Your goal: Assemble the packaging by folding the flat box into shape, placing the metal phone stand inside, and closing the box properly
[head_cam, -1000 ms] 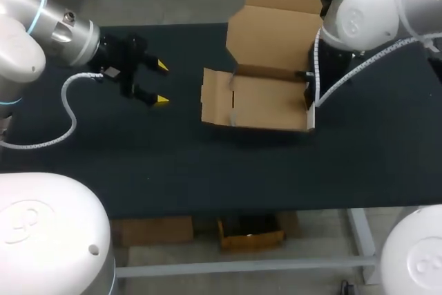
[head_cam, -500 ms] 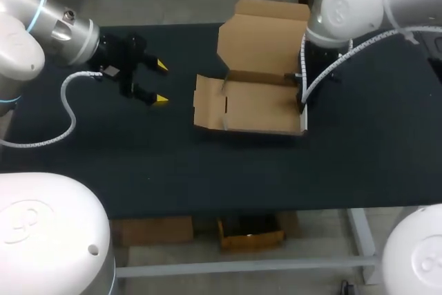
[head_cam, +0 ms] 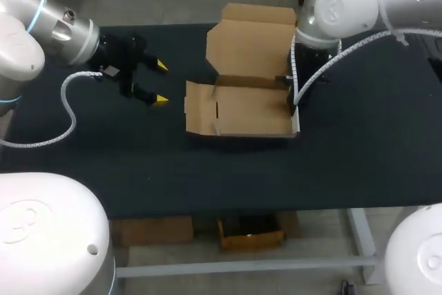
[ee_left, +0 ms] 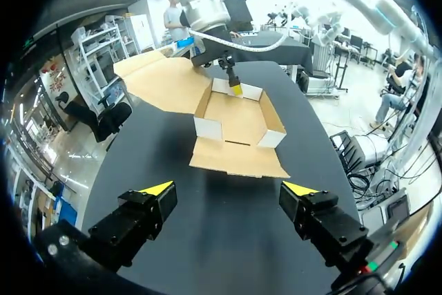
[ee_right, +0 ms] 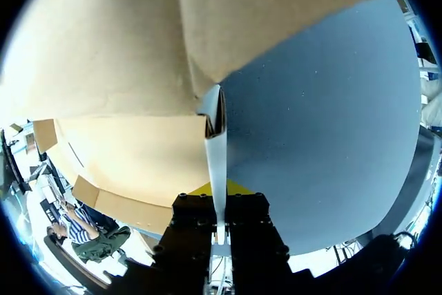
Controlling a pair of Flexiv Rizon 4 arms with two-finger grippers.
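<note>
Head view: right gripper [head_cam: 291, 100] clamping box [head_cam: 242, 110] wall, dragged leftward; left gripper [head_cam: 161, 82] spread.

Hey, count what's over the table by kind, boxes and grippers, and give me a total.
box: 1
grippers: 2, the left gripper and the right gripper
total: 3

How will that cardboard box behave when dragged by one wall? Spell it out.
Probably light: the cardboard box is thin sheet and looks empty. Likely floppy: held by one side wall in the right gripper, its raised lid and loose flap could sway or fold. It should slide, not roll: its flat base rests on the table.
</note>
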